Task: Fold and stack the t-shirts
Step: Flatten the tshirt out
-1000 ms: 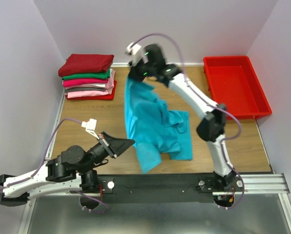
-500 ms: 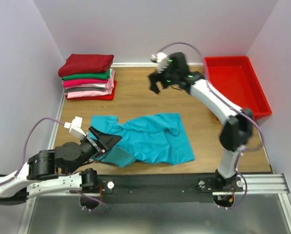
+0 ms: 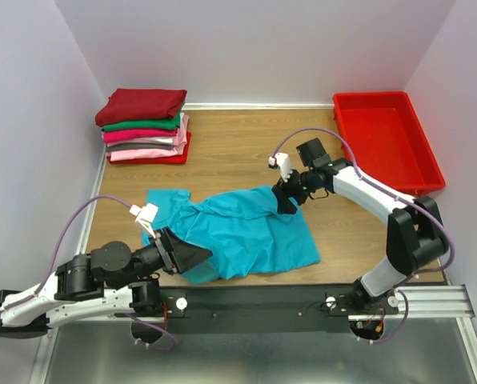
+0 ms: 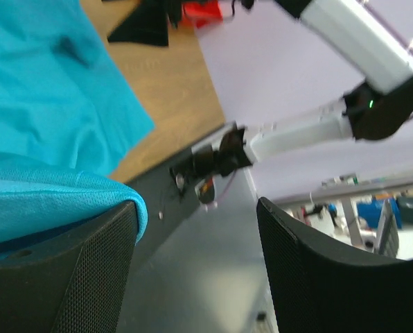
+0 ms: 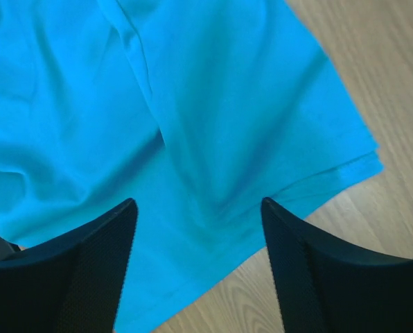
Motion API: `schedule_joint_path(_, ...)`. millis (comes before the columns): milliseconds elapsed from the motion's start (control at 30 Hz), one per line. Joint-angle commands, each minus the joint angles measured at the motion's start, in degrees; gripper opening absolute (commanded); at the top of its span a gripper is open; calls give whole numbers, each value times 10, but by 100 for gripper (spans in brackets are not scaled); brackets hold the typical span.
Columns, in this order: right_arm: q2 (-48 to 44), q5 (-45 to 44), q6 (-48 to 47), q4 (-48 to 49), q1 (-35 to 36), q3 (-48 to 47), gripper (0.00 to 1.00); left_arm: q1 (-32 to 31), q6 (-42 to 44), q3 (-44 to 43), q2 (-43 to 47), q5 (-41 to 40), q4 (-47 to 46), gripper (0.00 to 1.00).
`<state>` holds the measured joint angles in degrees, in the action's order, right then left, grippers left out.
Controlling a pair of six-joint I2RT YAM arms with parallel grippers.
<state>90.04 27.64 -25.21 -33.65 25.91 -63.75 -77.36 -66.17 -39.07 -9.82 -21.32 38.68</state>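
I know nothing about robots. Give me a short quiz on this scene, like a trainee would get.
1. True or false: the teal t-shirt is already neatly folded.
2. Which colour tops the folded stack? A dark red, B green, C light pink.
3. Fill in: the right arm's fingers are ___ (open or shut) above the teal t-shirt.
Key: 1 false; 2 A; 3 open.

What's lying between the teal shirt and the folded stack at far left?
Nothing. The top external view shows only bare wooden tabletop between the teal shirt and the folded stack.
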Motion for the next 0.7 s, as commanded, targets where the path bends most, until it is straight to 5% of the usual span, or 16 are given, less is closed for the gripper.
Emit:
schedule_joint_path(0, 36, -24, -21, -9, 16, -13, 76, -2, -109, -2, -7, 95, 107, 76)
schedule_joint_path(167, 121, -65, -8, -8, 38, -34, 61, -2, -190, -47, -1, 107, 217, 76)
schedule_joint_path(267, 137, -93, 5, -5, 39, -50, 43, -2, -200, -79, 9, 88, 246, 77)
schedule_joint_path(300, 132, -107, 5, -6, 39, -52, 26, -2, -194, -100, 11, 83, 250, 77)
schedule_joint_path(400, 102, -140, 4, -5, 36, -74, 2, -2, -164, -136, 11, 54, 236, 77)
schedule_joint_path(667, 163, -291, 43, 101, -23, -280, 0, -24, -139, -131, -8, 44, 219, 79)
